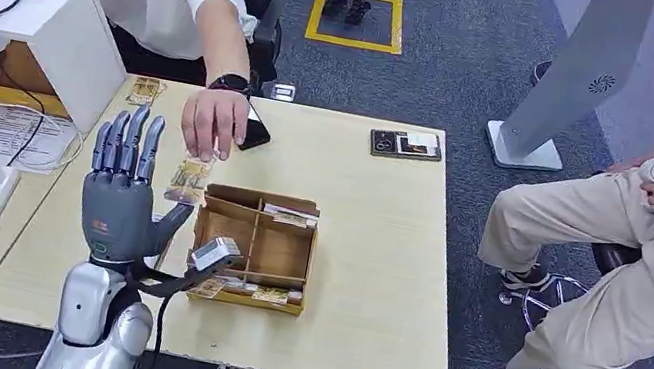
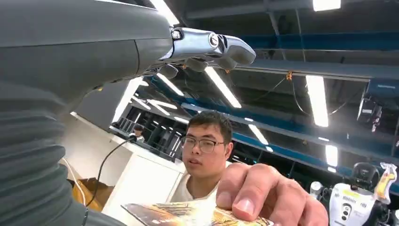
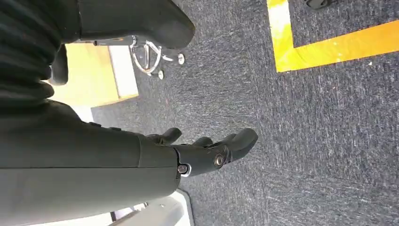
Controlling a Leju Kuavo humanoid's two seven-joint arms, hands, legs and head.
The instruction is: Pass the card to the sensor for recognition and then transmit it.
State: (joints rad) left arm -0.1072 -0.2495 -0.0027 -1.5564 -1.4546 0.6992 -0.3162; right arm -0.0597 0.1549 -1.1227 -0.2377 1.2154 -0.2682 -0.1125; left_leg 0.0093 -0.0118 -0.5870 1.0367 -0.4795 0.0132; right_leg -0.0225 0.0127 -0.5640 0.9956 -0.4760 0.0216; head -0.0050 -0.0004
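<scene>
- Head view: the left hand [image 1: 122,184] is raised over the near left part of the wooden table [image 1: 358,332], palm away from the camera, fingers straight, spread and holding nothing.
- A person's hand [image 1: 215,122] reaches in from the far side and pinches the card [image 1: 189,180] by its top edge. The card hangs just right of the robot's fingers; whether it touches them I cannot tell.
- Just right of the card stands an open wooden organizer box [image 1: 256,246], with more cards lying in its far and near slots. The box's left wall is close beside the robot's thumb, leaving a narrow gap there.
- The right half of the table is bare up to its right and near edges. A flat black device [image 1: 405,144] lies near the far edge, and a dark phone [image 1: 254,134] sits by the person's wrist.
- A second person sits beyond the table's right edge, with blue carpet between.
- Left wrist view: the fingers stick out freely against the ceiling, the hand open and holding nothing. The person's fingers [image 2: 263,195] hold the card [image 2: 188,214] close under the camera.
- Right wrist view: the right hand [image 3: 207,150] hangs over grey carpet [image 3: 306,141], fingers nearly straight with nothing in them. A yellow floor line [image 3: 329,44] runs well apart from it.
</scene>
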